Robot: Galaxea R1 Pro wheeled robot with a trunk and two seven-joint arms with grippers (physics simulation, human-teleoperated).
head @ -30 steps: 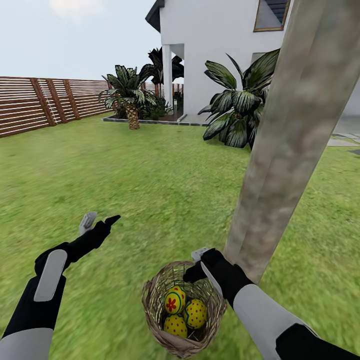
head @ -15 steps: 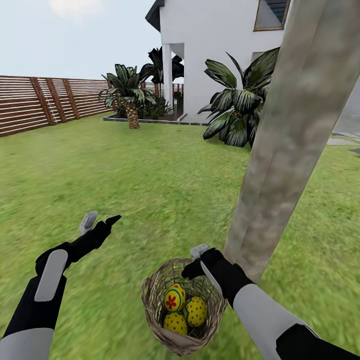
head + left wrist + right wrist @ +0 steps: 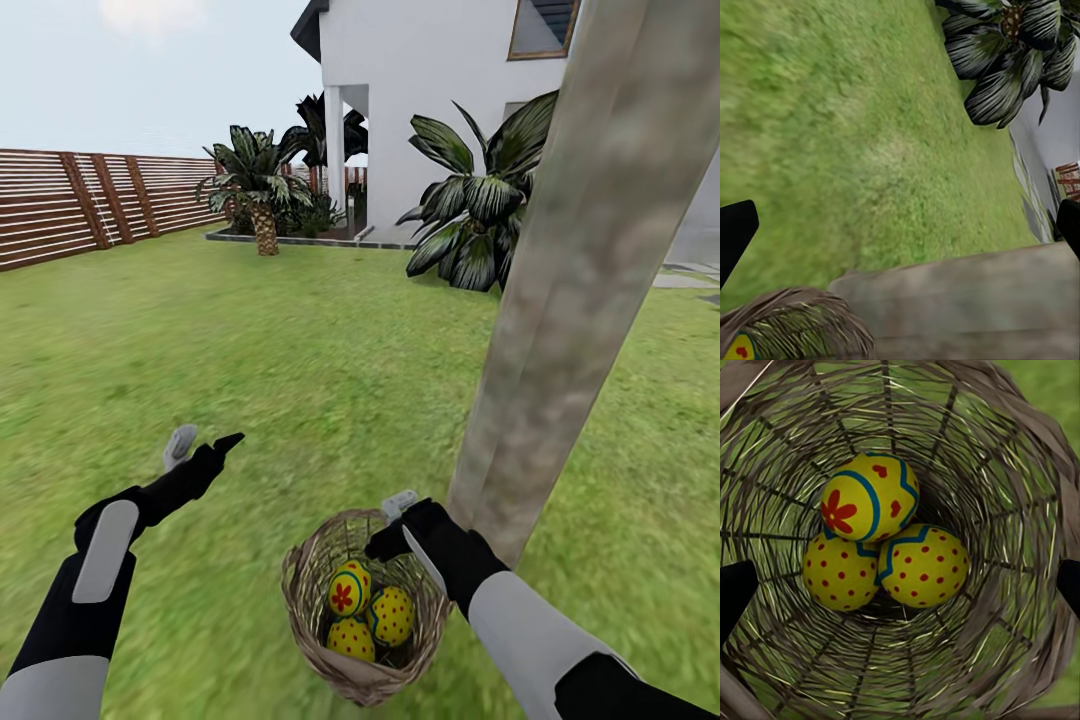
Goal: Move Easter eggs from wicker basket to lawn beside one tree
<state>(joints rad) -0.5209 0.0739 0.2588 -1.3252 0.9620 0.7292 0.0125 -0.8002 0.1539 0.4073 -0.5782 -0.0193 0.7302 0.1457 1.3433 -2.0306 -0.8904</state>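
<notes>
Three yellow Easter eggs lie together in the bottom of the brown wicker basket point(image 3: 300, 590), which stands on the lawn point(image 3: 300, 380) at the foot of the thick mottled tree trunk point(image 3: 570, 280). One egg point(image 3: 868, 496) has a red flower and blue band, and it rests on two red-dotted eggs point(image 3: 840, 571) point(image 3: 922, 566). My right gripper point(image 3: 392, 525) hangs open over the basket's far rim, looking straight down on the eggs, with its dark fingertips point(image 3: 735, 592) wide apart. My left gripper point(image 3: 208, 438) is held open above bare grass to the basket's left.
The trunk point(image 3: 967, 300) rises just right of the basket point(image 3: 795, 326). A broad-leaved palm plant point(image 3: 480, 210) and the white house point(image 3: 420, 90) stand behind it. A short palm point(image 3: 262, 190) and a brown slatted fence point(image 3: 90, 200) border the far left. Open grass stretches ahead.
The picture has drifted very slightly. My right gripper has shifted a touch over the basket rim. The eggs lie as before and both grippers stay open.
</notes>
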